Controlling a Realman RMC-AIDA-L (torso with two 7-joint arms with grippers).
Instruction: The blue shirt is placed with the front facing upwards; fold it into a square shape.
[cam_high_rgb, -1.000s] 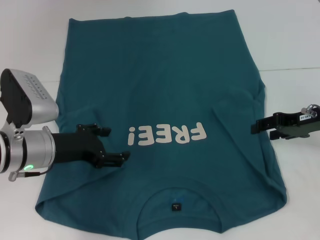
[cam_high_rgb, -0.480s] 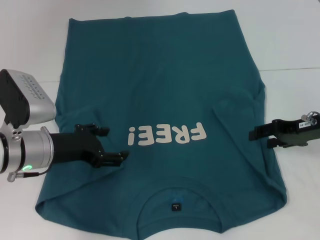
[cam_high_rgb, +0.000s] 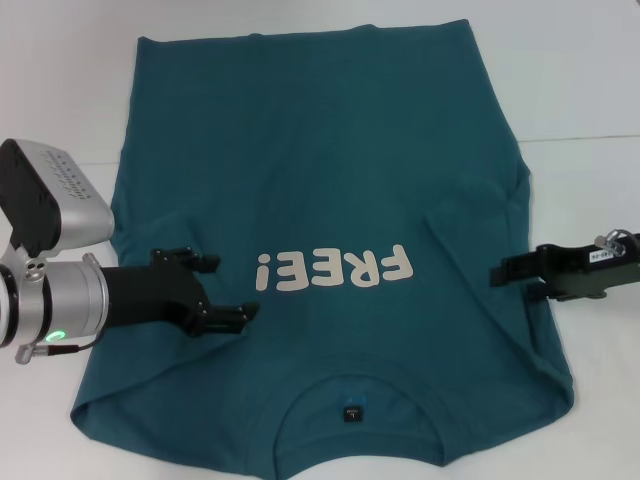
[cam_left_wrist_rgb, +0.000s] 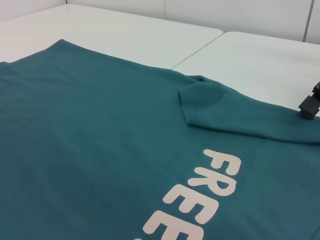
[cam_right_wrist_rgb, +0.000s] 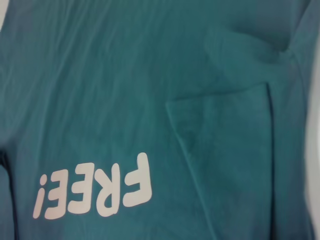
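The blue shirt lies flat on the white table, front up, with its collar and dark neck label nearest me and both sleeves folded in over the body. White "FREE!" lettering crosses the chest. My left gripper hovers open over the shirt's left side, beside the exclamation mark, holding nothing. At the shirt's right edge, level with the lettering, my right gripper is open and empty. The left wrist view shows the shirt, its folded sleeve and the right gripper's tip. The shirt fills the right wrist view.
The white table shows bare around the shirt on both sides and at the back. A seam between two tabletops runs across at the right. The shirt's collar end reaches close to the table's near edge.
My right gripper has dropped a little toward me and edged inward onto the shirt's right edge. The left gripper and the shirt have barely moved.
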